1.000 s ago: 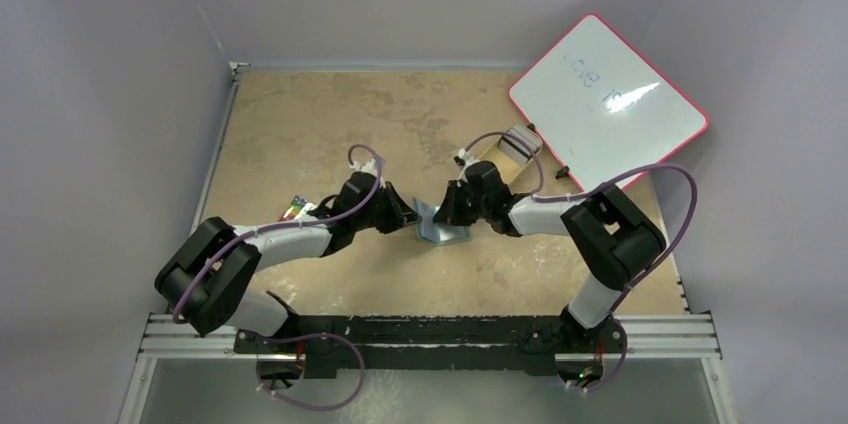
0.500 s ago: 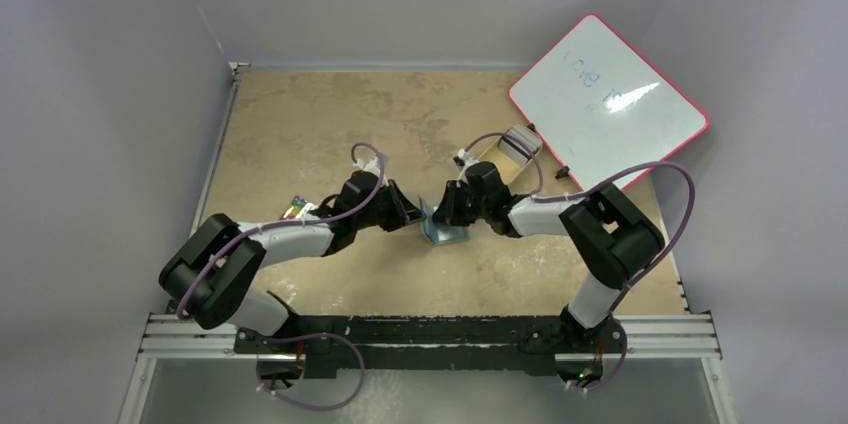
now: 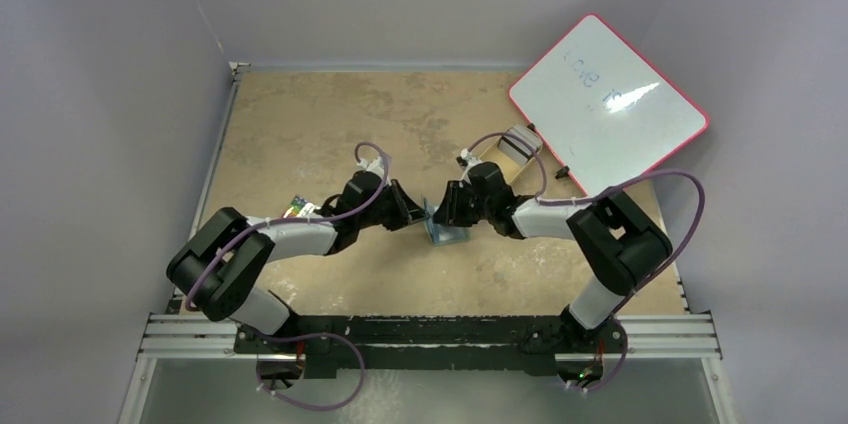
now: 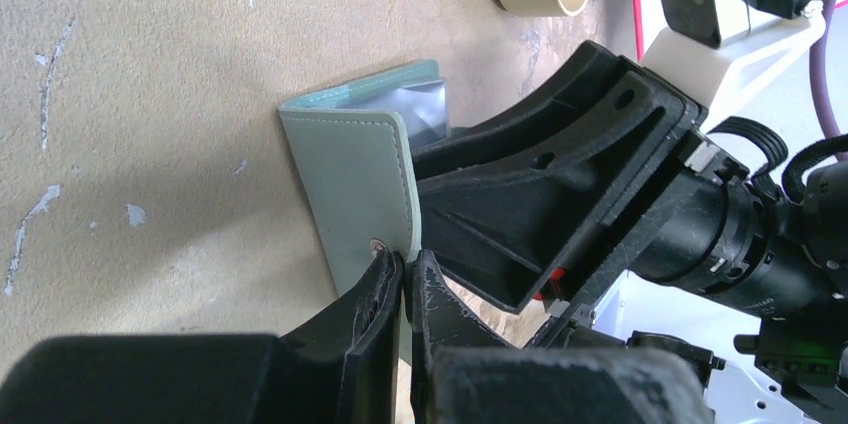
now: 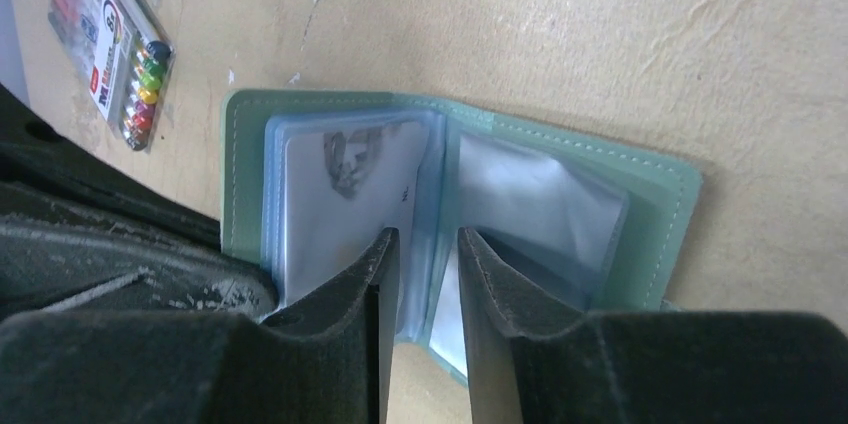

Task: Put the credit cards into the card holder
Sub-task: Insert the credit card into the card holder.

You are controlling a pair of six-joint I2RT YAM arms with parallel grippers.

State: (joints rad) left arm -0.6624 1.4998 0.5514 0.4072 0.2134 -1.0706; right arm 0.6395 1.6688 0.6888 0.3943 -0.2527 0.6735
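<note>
I have the small dull-green folding card holder (image 5: 450,159) open like a book near the middle of the mottled tan desk (image 3: 330,124), between my two arms. My left claw (image 4: 408,269) is clenched on the edge of one green cover, just by the little metal snap, and pins that flap. My right claw (image 5: 423,244) sits right over the open inside. Its jaws are parted by a narrow gap around the edge of a clear plastic sleeve (image 5: 530,204), and they grip nothing that I can make out.

One pale card with a grey drawing on it (image 5: 345,189) lies inside the sleeve on the left-hand page, so I judge that one is done. The sleeve on the other page looks empty, though glare makes it hard to be sure.

More greyish cards (image 3: 521,141) lie at the far end of the tan rectangular tray (image 3: 497,157), well apart from the card holder and just beside the pink-edged whiteboard (image 3: 608,99). I cannot count them. I reckon the task is partly done. Each of those cards needs fetching and sliding into a free sleeve while the holder is kept open.

A pack of coloured markers (image 5: 115,44) lies on the desk beyond the holder and plays no part.
</note>
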